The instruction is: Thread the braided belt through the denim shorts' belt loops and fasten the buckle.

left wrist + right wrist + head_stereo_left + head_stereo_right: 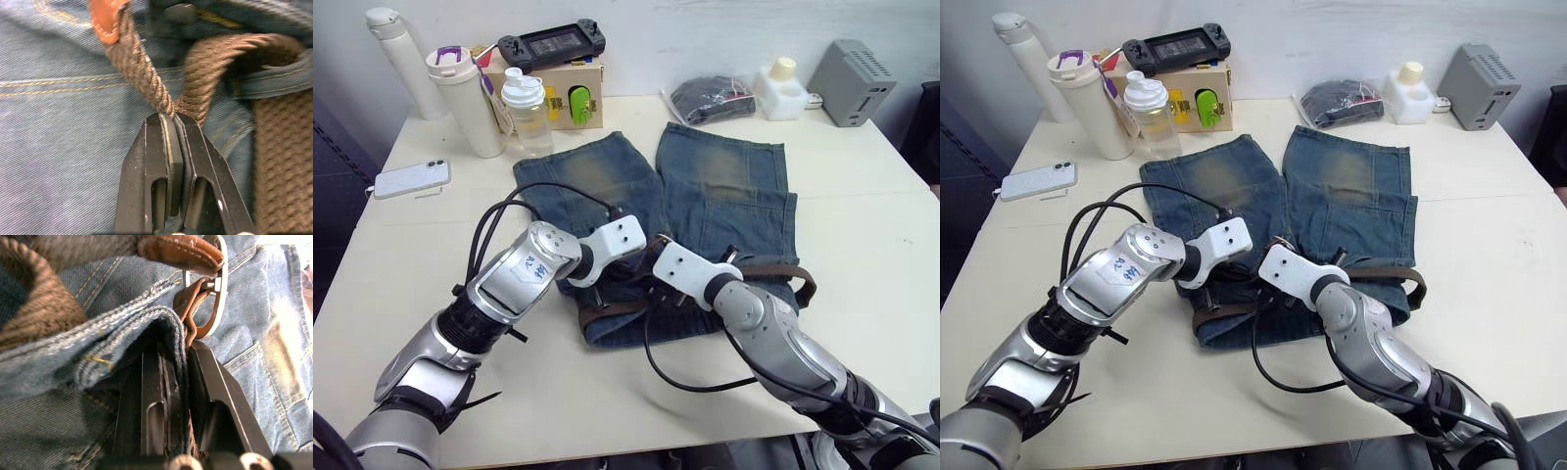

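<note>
Denim shorts [705,196] lay flat mid-table; braided belt [146,78] ran along the waistband. L gripper [173,117] was clenched on a belt fold; R gripper [183,352] pinched waistband denim beside buckle [215,293]. Likely best technique: keep denim taut, feed tip w/o twist.

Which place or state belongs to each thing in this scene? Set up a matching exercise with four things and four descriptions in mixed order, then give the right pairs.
Things:
1. braided belt
2. denim shorts
3. white phone
4. handheld game console

Descriptions:
A. rests on top of a cardboard box at the table's far edge
B. pinched between the left gripper's fingers
C. lies flat near the table's left edge
D. spread in the middle of the table, waistband edge clamped by the right gripper

Pairs: 1-B, 2-D, 3-C, 4-A
</note>
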Available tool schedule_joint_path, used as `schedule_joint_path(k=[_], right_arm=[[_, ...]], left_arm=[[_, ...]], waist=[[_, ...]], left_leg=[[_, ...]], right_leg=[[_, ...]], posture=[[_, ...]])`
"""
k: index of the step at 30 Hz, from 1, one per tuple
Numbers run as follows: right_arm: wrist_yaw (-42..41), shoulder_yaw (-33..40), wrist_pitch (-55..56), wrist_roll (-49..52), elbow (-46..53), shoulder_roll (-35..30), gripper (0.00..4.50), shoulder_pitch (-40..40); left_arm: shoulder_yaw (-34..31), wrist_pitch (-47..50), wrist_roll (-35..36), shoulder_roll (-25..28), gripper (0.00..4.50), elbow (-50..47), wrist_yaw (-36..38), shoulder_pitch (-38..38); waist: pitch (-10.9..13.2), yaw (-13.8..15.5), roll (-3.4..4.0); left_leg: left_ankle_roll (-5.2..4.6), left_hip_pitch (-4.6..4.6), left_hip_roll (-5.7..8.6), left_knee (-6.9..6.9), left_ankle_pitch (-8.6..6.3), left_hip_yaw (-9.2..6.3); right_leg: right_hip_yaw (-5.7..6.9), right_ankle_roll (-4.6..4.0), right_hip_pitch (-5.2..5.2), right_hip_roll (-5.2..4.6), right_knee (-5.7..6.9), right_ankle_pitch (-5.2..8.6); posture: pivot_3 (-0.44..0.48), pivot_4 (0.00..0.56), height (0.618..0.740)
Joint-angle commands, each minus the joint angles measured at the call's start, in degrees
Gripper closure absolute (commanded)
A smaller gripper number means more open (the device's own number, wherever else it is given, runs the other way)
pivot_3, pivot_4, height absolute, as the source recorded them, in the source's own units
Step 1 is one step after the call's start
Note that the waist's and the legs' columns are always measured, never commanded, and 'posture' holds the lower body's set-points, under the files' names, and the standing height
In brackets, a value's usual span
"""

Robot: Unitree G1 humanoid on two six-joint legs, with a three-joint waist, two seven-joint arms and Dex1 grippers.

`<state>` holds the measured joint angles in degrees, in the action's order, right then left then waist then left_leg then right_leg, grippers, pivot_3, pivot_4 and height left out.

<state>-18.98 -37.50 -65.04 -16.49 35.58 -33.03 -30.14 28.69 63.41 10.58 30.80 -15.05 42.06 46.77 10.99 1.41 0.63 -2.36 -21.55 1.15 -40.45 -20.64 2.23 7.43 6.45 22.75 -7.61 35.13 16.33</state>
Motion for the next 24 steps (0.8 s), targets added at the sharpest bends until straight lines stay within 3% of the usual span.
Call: schedule_joint_path(k=[1, 10, 19, 24], right_arm=[[-2.3, -2.6, 1.0, -0.3, -0.5, 0.0, 4.49, 0.4], [-4.7, -4.2, 3.6, -3.2, -0.3, -0.5, 4.49, 1.4], [-5.7, -1.9, 5.0, -5.1, -0.5, -0.2, 4.49, 3.4], [-6.5, -1.6, 6.0, -5.9, -0.8, 0.4, 4.49, 4.0]], left_arm=[[-4.3, 0.9, 2.9, -3.3, 4.50, -5.6, -0.6, 1.1], [-5.4, 1.5, 1.5, -3.1, 4.50, -3.7, -4.6, -1.2], [-10.0, -0.9, 2.3, 3.1, 4.50, -5.4, -4.0, -4.9], [-11.5, -0.2, 4.2, 0.8, 4.50, -6.6, -4.4, -4.8]], waist=[[0.0, 0.1, -0.01], [0.0, 0.0, -0.01], [0.0, -0.2, -0.01], [0.0, 0.0, -0.01]], left_leg=[[-0.01, -0.02, 0.00, -0.03, 0.00, -0.01], [0.00, -0.02, -0.01, -0.06, 0.00, -0.02], [0.02, -0.01, -0.05, -0.05, -0.01, -0.03], [0.01, -0.01, -0.01, -0.06, -0.01, -0.04]], right_leg=[[0.00, 0.00, 0.00, -0.01, 0.01, 0.00], [0.00, 0.00, 0.00, 0.00, 0.01, 0.00], [0.00, 0.00, 0.00, 0.04, 0.00, 0.00], [0.00, 0.00, -0.04, -0.01, -0.03, 0.00]], posture=[[0.000, 0.150, 0.690], [0.000, 0.150, 0.690], [0.000, 0.150, 0.690], [0.000, 0.150, 0.690]])
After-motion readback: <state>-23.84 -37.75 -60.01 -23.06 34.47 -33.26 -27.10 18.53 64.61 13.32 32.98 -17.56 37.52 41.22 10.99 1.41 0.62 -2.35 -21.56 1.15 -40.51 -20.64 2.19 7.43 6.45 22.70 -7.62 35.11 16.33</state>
